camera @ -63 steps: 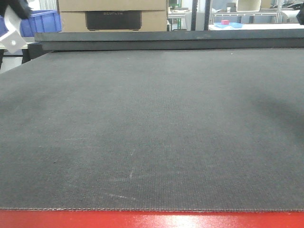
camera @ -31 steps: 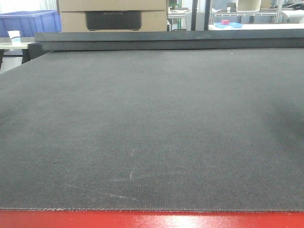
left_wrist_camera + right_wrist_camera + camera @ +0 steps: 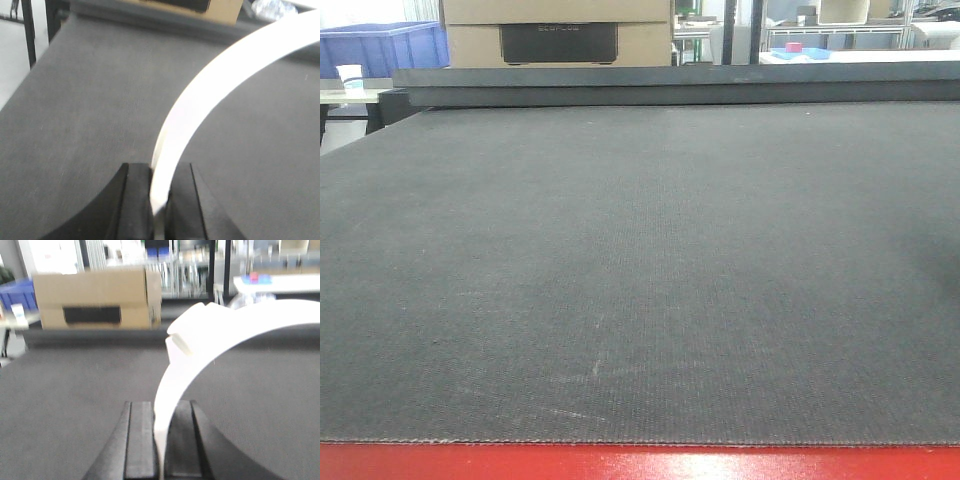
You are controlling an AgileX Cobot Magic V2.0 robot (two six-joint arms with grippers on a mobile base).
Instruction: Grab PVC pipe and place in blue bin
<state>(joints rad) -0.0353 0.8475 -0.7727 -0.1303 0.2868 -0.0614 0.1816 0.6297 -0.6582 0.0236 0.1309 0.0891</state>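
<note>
Dark grey matting [image 3: 640, 280] covers the counter [image 3: 640, 462]; a cardboard box [image 3: 557, 30] and blue bin [image 3: 390, 50] stand beyond. Left wrist view: the left gripper [image 3: 160, 175] jaws are empty above the matting. Right wrist view: the right gripper [image 3: 160, 412] jaws are likewise empty.

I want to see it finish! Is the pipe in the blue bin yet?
Not yet. Grabbing isn't done: the left tool and right tool are each empty. The blue bin sits far off behind the mat, so carrying and dropping remain.
</note>
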